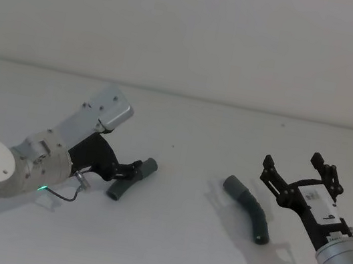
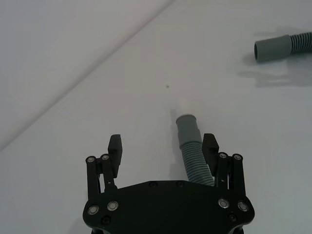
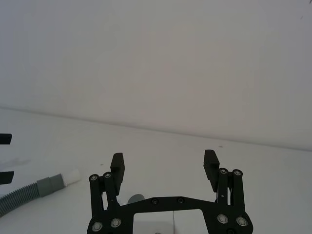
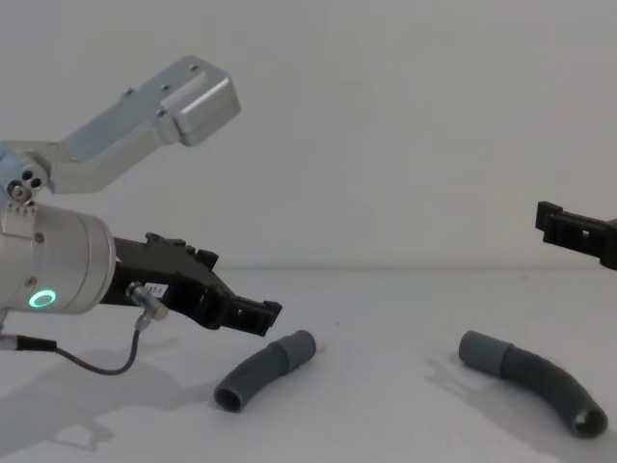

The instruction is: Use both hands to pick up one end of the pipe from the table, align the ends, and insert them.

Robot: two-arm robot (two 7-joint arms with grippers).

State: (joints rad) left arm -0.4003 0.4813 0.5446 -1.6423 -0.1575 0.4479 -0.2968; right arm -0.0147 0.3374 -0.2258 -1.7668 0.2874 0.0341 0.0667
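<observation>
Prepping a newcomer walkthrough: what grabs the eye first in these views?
The left hand is low over the table, open above one grey pipe piece that sits close to one finger. The other piece lies alone on the robot's right, and the right hand hovers open beside it.

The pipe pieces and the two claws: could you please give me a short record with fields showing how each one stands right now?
left claw: open, fingers above the left pipe piece, not closed on it
right claw: open, raised, apart from the right pipe piece
left pipe piece: lying on the table, left collar pointing toward the right piece
right pipe piece: lying on the table, untouched, right collar pointing toward the left piece
joint: not made; bare table between the two collars
</observation>
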